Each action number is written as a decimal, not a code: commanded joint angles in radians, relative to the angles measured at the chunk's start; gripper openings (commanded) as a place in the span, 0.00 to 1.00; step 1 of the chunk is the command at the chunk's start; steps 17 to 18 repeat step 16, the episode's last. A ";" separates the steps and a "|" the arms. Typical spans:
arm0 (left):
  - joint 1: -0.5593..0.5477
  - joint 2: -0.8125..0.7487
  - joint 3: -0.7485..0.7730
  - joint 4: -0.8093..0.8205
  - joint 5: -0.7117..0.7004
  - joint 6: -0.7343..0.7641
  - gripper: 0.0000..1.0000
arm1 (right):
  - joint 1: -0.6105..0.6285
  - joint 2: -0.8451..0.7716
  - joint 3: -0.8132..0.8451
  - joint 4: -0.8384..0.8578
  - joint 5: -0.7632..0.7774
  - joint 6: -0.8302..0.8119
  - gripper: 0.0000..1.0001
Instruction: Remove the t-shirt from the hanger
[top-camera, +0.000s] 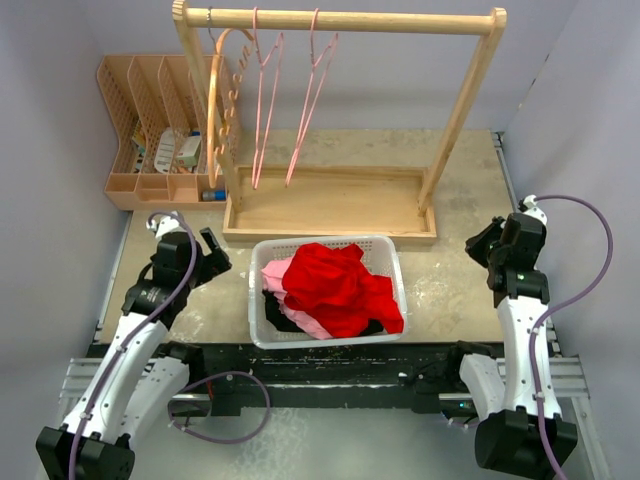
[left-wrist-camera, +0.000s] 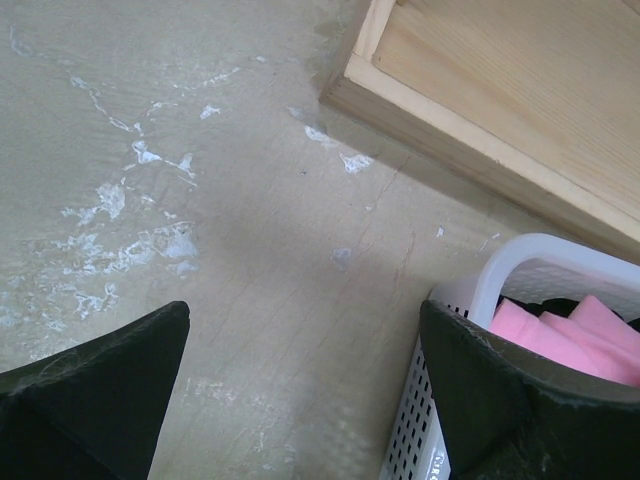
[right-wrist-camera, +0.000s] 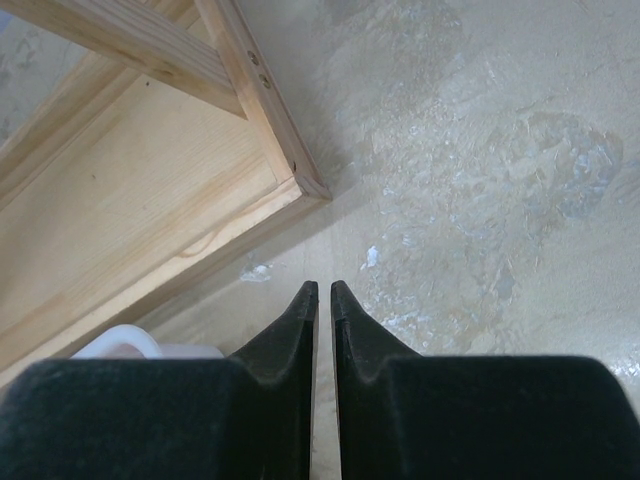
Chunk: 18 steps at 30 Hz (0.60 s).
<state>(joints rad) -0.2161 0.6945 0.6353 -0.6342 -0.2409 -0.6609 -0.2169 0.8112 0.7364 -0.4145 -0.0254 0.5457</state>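
Red t-shirt (top-camera: 335, 285) lies heaped in the basket (top-camera: 330, 241), off the bare hangers (top-camera: 265, 90) behind it; my left pincer (left-wrist-camera: 302, 315), gaping empty, sits nearer the basket than my shut right pincer (right-wrist-camera: 324, 290).

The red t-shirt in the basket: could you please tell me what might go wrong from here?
The red t-shirt is heaped above the rim of the basket and could slip over the near right edge. The open left gripper has one finger close beside the basket's corner, so a sideways move might nudge it.
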 joint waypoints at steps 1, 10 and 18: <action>0.006 0.007 0.026 0.037 0.017 0.017 0.99 | 0.003 -0.005 0.038 0.011 -0.005 -0.021 0.11; 0.006 -0.041 0.020 0.032 0.033 0.019 0.99 | 0.003 -0.016 0.028 0.018 -0.005 -0.023 0.11; 0.006 -0.068 0.010 0.047 0.036 0.028 0.99 | 0.003 -0.016 0.027 0.017 -0.005 -0.025 0.11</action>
